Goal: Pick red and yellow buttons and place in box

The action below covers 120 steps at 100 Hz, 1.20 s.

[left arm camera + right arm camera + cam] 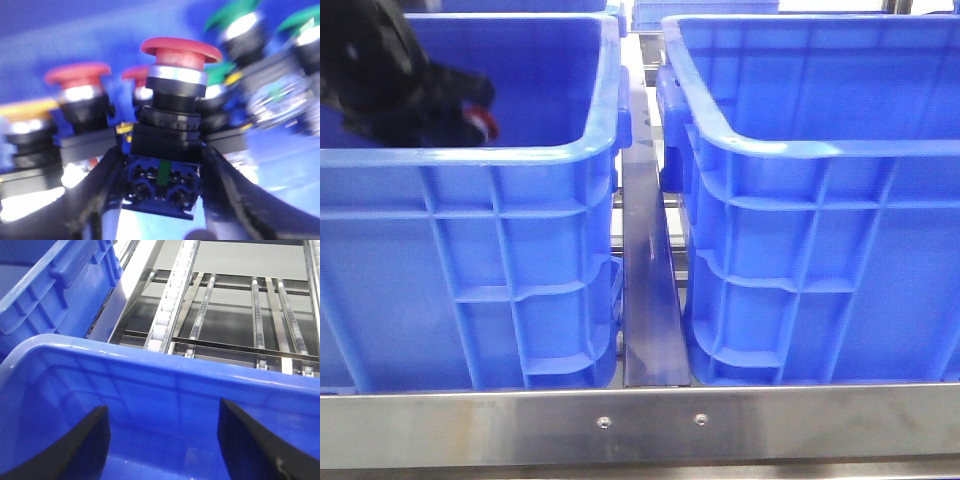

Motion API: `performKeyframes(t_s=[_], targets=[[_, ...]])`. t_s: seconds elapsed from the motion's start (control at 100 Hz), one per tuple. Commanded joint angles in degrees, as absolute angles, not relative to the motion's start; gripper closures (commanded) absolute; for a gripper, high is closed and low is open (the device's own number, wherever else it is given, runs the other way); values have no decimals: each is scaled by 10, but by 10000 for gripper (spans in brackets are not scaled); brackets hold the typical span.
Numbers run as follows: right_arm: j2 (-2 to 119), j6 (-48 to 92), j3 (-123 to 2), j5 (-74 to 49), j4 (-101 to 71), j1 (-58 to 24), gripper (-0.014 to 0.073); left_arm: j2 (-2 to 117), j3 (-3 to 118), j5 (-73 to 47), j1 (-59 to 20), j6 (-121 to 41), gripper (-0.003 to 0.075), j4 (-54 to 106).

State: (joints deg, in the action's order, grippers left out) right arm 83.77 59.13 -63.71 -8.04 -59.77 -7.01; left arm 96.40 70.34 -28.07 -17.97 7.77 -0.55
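Red button (170, 107) sat clamped between the two fingers of my left gripper (162, 182), which pressed on either side of its dark base while the domed cap stood upright above a silver collar. Around it in the left wrist view, blurred, stood other push buttons: a yellow-capped one (25, 125) at the edge, more red caps (79, 75) beside it, and green caps (235, 15) on the far side, all over a blue floor. From the front, my left arm reached down inside the left blue crate (470, 250), a speck of red showing at its tip. A steel rail (645, 290) ran between that crate and the right blue crate (820, 250), the two close together. My right gripper (162, 440) hung over the right crate's inside with its fingers (75, 450) spread wide and nothing between them; roller tracks (170, 295) lay beyond the rim.
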Motion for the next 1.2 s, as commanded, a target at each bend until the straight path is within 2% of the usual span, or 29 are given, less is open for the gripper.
performKeyframes(t_s=[0.0,0.23,0.5,0.57,0.63,0.74,0.95,1.19], targets=[[806,595,-652,-89,-599,-67,104,905,710,-249,-190,74,631,6],[773,594,-653,-203,-642,-67,104,819,693,-249,-259,66,631,8],[747,594,-653,-384,-823,-67,104,768,693,-254,-344,66,632,8],[747,594,-653,-414,-868,-67,83,768,693,-254,-365,66,632,9],[750,594,-653,-437,-885,-67,28,768,693,-254,-382,66,632,9],[750,580,-653,-475,-888,-67,-47,768,693,-253,-415,66,632,9],[759,552,-653,-522,-866,-67,-42,766,693,-242,-462,66,632,6],[814,519,-652,-605,-835,-69,-42,766,693,-236,-470,66,632,0]])
